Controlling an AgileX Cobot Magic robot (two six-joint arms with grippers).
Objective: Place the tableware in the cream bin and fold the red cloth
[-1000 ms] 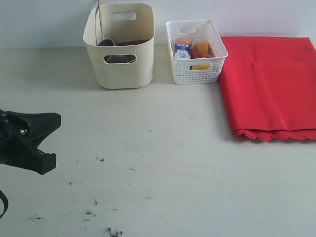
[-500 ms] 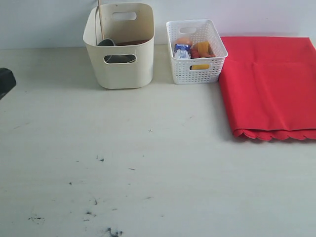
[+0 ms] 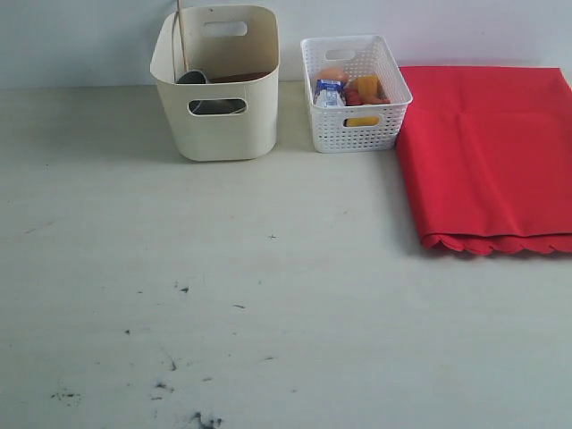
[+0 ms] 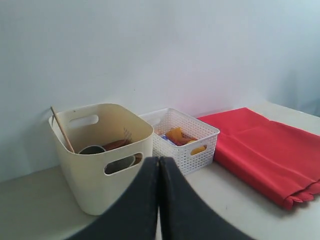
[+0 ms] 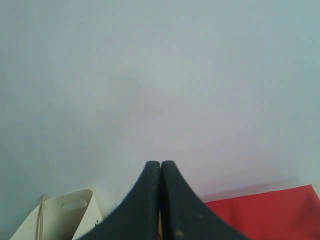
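Although no tableware lies loose on the pale, scuffed table point(image 3: 313, 313), a few things could spoil the result. The tall cream plastic bin point(image 3: 223, 134) stands at the far left-centre. It holds a round steel cup point(image 3: 191, 78), and a thin wooden chopstick point(image 3: 181, 36) leans against its left wall with the tip above the rim. An arm sweeping low over the bin could catch that stick and flick it out.

The bright red scalloped cloth point(image 3: 492, 152) lies at the far right, apparently doubled over. Its left edge is just beside the small white perforated basket point(image 3: 357, 130) of food. If another fold is wanted, pulling the fabric leftward could shove the basket. Pinching only the top layer would peel the fold open rather than carry it.

The black left gripper point(image 4: 159, 162) and black right gripper point(image 5: 160, 164) are both clenched on nothing and do not show in the exterior view. Neither can take fabric until its jaws part, and pressing down closed would only bunch the cloth.
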